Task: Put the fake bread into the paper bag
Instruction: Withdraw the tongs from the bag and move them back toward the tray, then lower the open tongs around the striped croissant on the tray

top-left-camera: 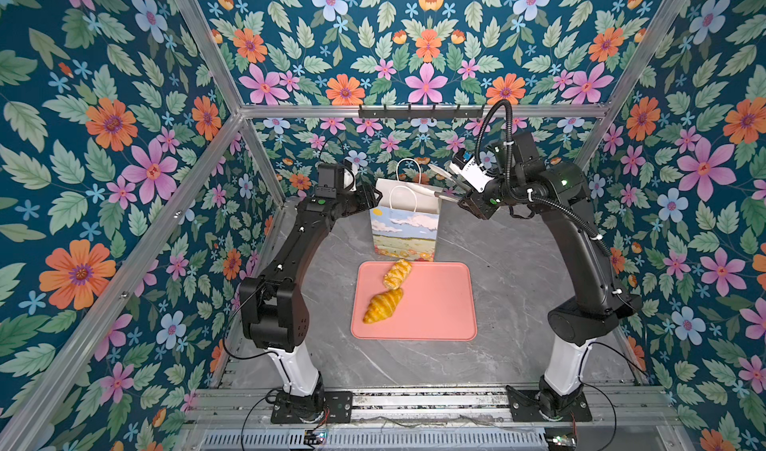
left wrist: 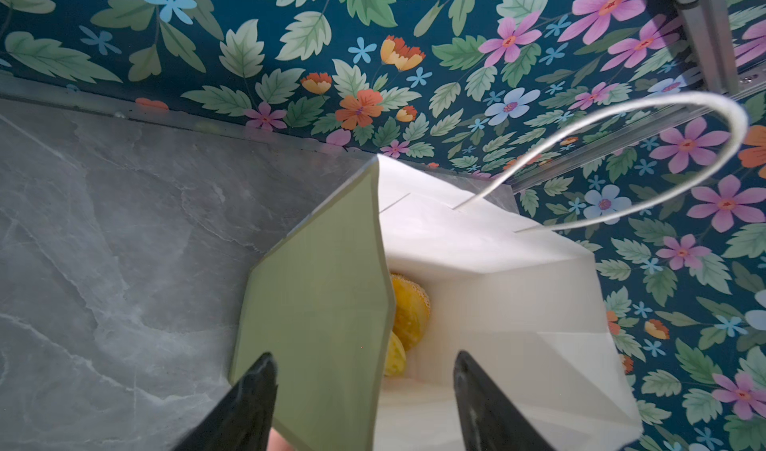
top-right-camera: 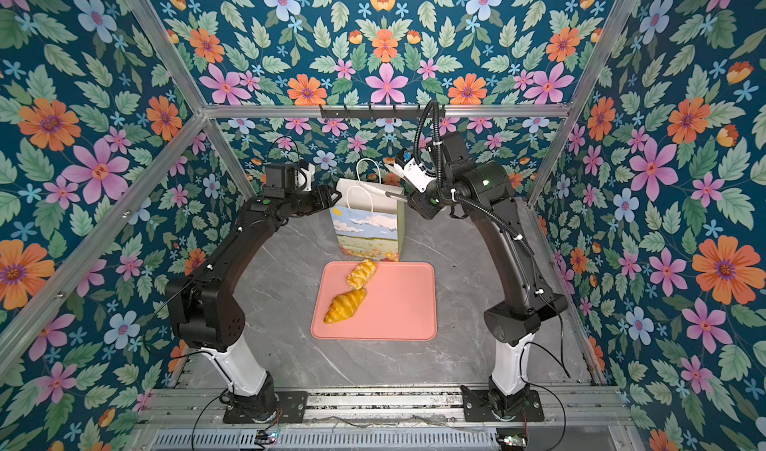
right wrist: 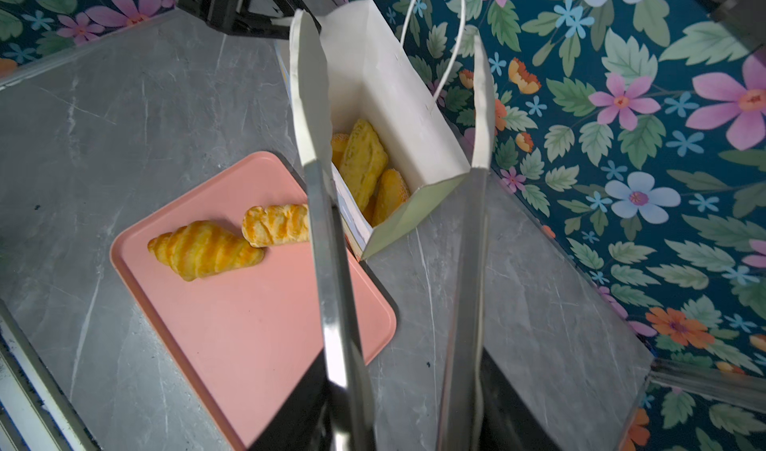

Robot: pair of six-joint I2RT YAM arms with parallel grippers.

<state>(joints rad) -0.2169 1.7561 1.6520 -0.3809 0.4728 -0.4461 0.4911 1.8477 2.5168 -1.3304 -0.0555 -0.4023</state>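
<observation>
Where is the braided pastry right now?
In both top views the braided pastry lies at the pink tray's far edge, just in front of the paper bag, with the croissant beside it.

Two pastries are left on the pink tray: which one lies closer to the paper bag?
The braided piece, at the tray's far edge just before the paper bag. The ridged croissant lies nearer the tray's middle, touching its end.

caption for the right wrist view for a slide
Open pincer above the paper bag holding pastries; two more wait on the pink tray.

Pink tray (top-left-camera: 431, 304) on grey marbled table (top-left-camera: 518, 304) (floral walls (top-left-camera: 103, 138) around).
</observation>
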